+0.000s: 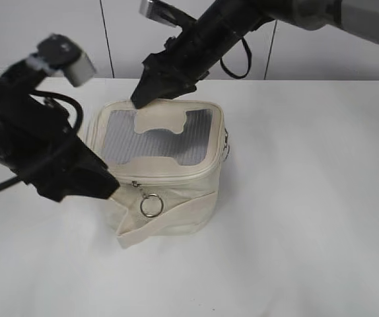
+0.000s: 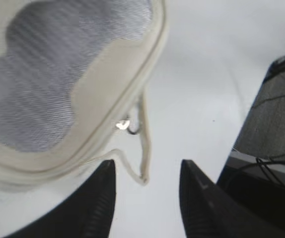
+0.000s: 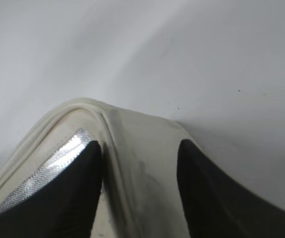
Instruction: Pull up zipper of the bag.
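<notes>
The bag sits on the white table, a little left of centre, its grey mesh top facing up. On its near side a silver slider with a ring pull hangs from the zipper (a second glint of metal shows at the right edge). The left gripper hovers low by the bag's near-left corner, jaws apart and grasping nothing. The right gripper presses down over the far-left rim, jaws spread, straddling the lid's edge.
</notes>
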Action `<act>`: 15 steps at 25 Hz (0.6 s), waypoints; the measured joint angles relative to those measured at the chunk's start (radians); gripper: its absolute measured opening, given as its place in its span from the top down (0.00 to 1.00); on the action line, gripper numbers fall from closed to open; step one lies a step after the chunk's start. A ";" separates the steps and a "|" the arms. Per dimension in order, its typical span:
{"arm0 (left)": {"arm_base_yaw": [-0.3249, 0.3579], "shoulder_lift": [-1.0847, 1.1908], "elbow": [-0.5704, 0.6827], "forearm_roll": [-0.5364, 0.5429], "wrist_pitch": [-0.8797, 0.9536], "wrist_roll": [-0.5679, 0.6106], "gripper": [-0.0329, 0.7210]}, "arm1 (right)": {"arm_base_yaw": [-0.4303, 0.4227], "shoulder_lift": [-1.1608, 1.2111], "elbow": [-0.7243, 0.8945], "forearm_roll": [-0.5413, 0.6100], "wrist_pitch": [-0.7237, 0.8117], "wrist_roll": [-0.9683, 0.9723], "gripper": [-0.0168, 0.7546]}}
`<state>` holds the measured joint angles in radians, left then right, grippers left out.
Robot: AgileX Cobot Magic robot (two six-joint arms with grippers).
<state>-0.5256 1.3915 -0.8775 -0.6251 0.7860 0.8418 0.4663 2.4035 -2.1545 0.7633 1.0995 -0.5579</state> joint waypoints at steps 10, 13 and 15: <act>0.234 -0.038 -0.052 0.000 -0.088 -0.019 0.51 | -0.260 -0.221 0.300 0.044 -0.022 -0.019 0.53; 0.235 0.042 -0.188 -0.031 -0.077 -0.019 0.51 | -0.331 -0.381 0.611 0.149 -0.162 -0.167 0.55; 0.234 0.148 -0.327 -0.066 -0.047 -0.016 0.50 | -0.356 -0.480 0.837 0.252 -0.274 -0.304 0.56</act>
<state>-0.2917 1.5391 -1.2046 -0.6912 0.7392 0.8258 0.1107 1.9240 -1.3179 1.0158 0.8256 -0.8616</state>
